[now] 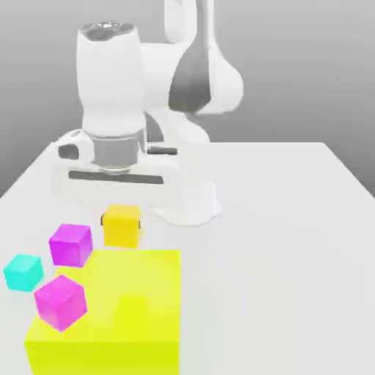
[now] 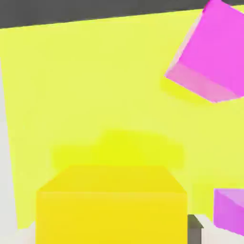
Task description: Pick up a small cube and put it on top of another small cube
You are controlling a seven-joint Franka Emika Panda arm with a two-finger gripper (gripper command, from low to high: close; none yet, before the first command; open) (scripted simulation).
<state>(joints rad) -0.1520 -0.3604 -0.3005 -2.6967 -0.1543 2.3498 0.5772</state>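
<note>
The lift is in hand: the small yellow cube (image 1: 122,228) sits between the fingertips of the hand (image 1: 121,220), which is closed on it, a dark bit of finger peeping out at either side. It seems to be held up clear of the big flat yellow block (image 1: 150,276), to judge by the darker patch on the block's top face, which I take for its shadow. So the pick looks done and the placing is still to do. The next move calls for carrying the cube sideways over whichever small cube is meant, squaring it up, lowering it gently until the faces meet, and only then letting go. The purple cube (image 1: 71,245) is the nearer candidate; the magenta cube (image 1: 61,302) sits askew to the block's edges, so the held cube would probably need a turn to match it. The cyan cube (image 1: 23,272) is off towards the exterior view's left, and I can't tell which one is wanted. A knock against the purple cube on the way over is the likeliest mishap. The worktop (image 1: 275,256) is a plain, pale, smooth sheet, with the robot's white base (image 1: 188,210) standing on it, and behind it the room is just a soft grey backdrop (image 1: 293,73).
</note>
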